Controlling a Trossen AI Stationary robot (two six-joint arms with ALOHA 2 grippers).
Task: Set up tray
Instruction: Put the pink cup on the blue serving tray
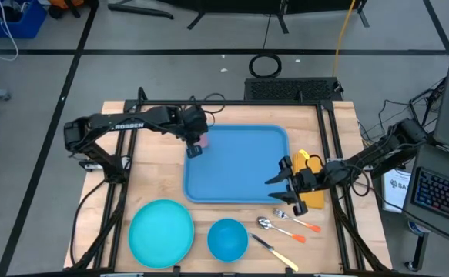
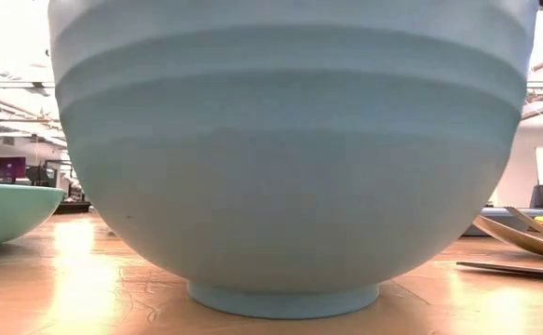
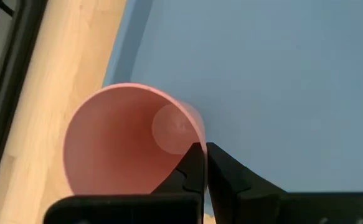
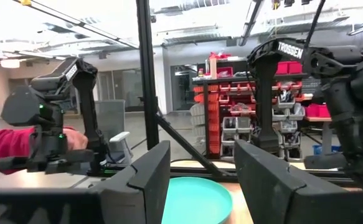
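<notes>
The blue tray (image 1: pixel 239 169) lies flat in the middle of the table. Over its far left corner is a pink cup (image 1: pixel 203 141) (image 3: pixel 125 137), and my left gripper (image 1: pixel 196 148) (image 3: pixel 205 149) is shut on the cup's rim, pointing steeply down. Whether the cup's base touches the tray is hidden. My right gripper (image 1: pixel 279 178) (image 4: pixel 200 165) hangs open over the tray's right rim with nothing between its fingers, pointing toward the table's left. My left gripper pinches the cup's wall at the rim (image 3: pixel 198 135). One finger (image 3: pixel 190 171) is inside the cup and the other (image 3: pixel 231 177) is outside. The fingers come from above, slanting down. The cup's mouth faces up toward the wrist.
A turquoise plate (image 1: pixel 161 232) and a blue bowl (image 1: pixel 228 239) stand near the front edge. A spoon (image 1: pixel 274 226), fork (image 1: pixel 297 223) and knife (image 1: pixel 274 252) lie at the front right. A yellow object (image 1: pixel 309 163) lies right of the tray. A person's red sleeve (image 4: pixel 4 149) shows beyond the table.
</notes>
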